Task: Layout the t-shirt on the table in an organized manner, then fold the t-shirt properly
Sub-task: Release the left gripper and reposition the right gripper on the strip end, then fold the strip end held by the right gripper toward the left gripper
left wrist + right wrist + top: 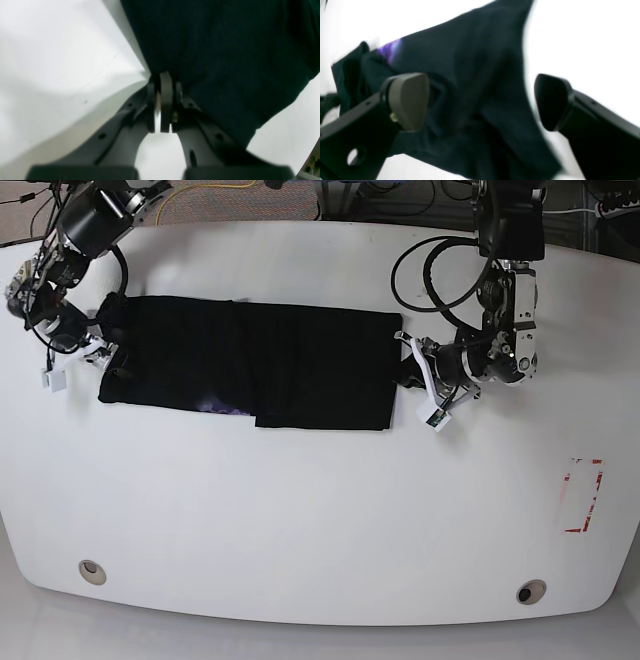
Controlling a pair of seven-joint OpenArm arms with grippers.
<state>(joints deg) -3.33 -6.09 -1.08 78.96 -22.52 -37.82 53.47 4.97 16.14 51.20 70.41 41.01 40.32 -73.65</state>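
Across the white surface [320,510], seen from the base view, the black t-shirt [260,365] is spread as a long flat band toward the far side, w/ its long axis running left-right. A fold edge is seen down the middle, and a sliver of purple print is exposed at the near-left hem. The rest of the print is hidden, so which side faces up cannot be told w/ certainty. Two grommet holes [92,571] are set near the front rim, and a red-and-white tape mark [583,495] lies well apart at the right.

At the band's right end, the left pincer [163,82] is pressed together on the cloth edge; in its wrist view the tips are closed w/ dark fabric bunched just beyond them, so the hem appears to be gripped. At the band's left end, the right pincer [480,100] is held wide apart, w/ crumpled cloth lying between the pads [408,100], not yet clamped.

Handling, as judged: the cotton is soft, light and limp, w/ no stiffness, so it will sag and drag rather than slide as a sheet. Grip is best taken at hems or corners, approx. symmetric on both ends, w/ only one or two layers pinched. A bunched grab at the left end could wrinkle the layout.
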